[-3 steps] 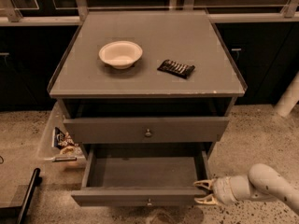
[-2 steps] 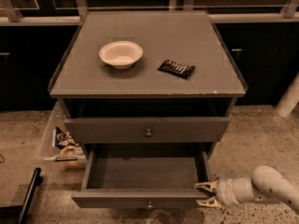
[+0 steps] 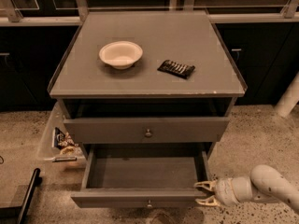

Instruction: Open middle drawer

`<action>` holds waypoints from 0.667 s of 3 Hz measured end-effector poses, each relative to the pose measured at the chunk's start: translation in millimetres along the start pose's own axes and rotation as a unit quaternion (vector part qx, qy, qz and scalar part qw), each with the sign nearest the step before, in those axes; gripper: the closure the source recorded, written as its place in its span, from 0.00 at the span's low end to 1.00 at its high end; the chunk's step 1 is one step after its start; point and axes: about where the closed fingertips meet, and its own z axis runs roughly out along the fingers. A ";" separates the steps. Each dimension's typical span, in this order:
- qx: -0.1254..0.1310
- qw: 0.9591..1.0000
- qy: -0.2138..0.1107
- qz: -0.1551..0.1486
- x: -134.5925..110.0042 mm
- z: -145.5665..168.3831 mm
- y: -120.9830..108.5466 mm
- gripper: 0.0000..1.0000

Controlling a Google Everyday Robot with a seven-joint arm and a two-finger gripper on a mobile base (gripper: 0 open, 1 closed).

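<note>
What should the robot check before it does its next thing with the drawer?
1. Middle drawer pulled well out, its inside showing: ok.
2. Gripper low at the drawer's right front corner, fingers spread apart: ok.
3. Gripper free of the drawer front: cannot tell.
4. Upper drawer only slightly out, above the gripper: ok.
5. Bowl and dark packet on the cabinet top, back from its front edge: ok.
</note>
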 end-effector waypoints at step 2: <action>-0.009 1.000 -0.015 0.014 3.1 3.8 -5.9 0.38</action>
